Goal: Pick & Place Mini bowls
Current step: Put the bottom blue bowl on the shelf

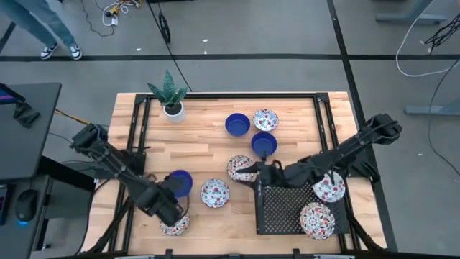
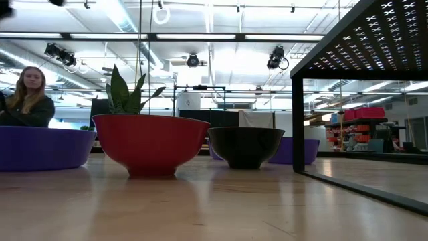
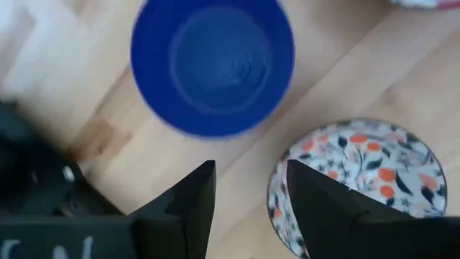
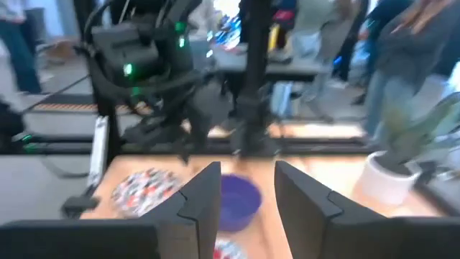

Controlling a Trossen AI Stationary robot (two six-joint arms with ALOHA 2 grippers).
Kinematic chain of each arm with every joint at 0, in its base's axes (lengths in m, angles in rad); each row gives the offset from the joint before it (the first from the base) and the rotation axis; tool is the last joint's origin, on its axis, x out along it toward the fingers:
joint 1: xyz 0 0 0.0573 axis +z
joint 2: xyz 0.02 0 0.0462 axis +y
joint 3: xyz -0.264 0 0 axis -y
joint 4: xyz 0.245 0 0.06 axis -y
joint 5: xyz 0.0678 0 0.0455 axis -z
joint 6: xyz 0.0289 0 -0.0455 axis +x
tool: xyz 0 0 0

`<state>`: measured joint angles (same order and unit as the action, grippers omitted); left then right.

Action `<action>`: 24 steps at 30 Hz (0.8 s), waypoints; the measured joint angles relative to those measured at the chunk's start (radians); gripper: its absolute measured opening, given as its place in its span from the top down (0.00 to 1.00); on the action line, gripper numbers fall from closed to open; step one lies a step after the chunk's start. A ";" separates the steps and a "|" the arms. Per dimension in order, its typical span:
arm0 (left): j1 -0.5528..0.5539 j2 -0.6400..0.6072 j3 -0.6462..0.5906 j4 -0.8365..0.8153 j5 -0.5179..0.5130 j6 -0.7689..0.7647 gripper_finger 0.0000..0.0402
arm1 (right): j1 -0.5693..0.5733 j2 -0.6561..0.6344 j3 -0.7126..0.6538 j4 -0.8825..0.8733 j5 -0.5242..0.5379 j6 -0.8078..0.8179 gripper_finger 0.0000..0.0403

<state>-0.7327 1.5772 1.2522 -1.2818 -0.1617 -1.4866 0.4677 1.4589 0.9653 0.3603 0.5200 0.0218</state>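
We look straight down on a pale wooden table point(image 1: 208, 144) set in a black frame. 9 small round bowls show on it. 3 glossy cobalt blue bowls: 1 point(image 1: 237, 124) near the far edge, 1 point(image 1: 264, 143) toward the middle, and 1 point(image 1: 180, 182) at the near left. Beside the far blue bowl sits a white bowl with red-and-blue flowers point(image 1: 266, 119). Another floral bowl point(image 1: 215, 193) rests near the middle front.

The left gripper point(image 1: 172, 208) hangs over the near left corner, just above a floral bowl point(image 1: 175, 226) and beside the near-left blue bowl. From its wrist camera, its 2 dark fingers point(image 3: 190, 205) stand apart with bare wood between them; the floral bowl's rim point(image 3: 359, 180) lies below 1 finger, and nothing is held.

The right gripper point(image 1: 259, 171) reaches to the table's middle, over a floral bowl point(image 1: 239, 167) beside a black perforated metal stand point(image 1: 287, 208). Its fingers point(image 4: 205, 194) show a narrow gap, holding nothing that we can see.

2 floral bowls point(image 1: 329, 187) point(image 1: 317, 220) rest on the stand. A green plant in a white pot point(image 1: 172, 108) stands at the far left.
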 joint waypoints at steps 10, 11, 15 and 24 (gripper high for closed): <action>-0.111 -0.006 -0.002 -0.044 0.008 0.058 0.43 | 0.008 0.008 0.000 -0.056 -0.042 0.023 0.67; -0.111 -0.006 -0.009 -0.043 0.008 0.102 0.41 | 0.008 0.008 0.000 -0.063 -0.043 0.023 0.67; -0.094 -0.006 -0.053 -0.026 0.001 0.293 0.40 | 0.008 0.008 0.000 -0.068 -0.042 0.023 0.67; 0.000 -0.006 -0.191 0.065 -0.035 0.702 0.43 | 0.008 0.008 0.000 -0.094 -0.042 0.023 0.67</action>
<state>-0.7322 1.5707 1.0609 -1.2170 -0.1967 -0.7842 0.4755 1.4666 0.9653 0.2665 0.4778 0.0444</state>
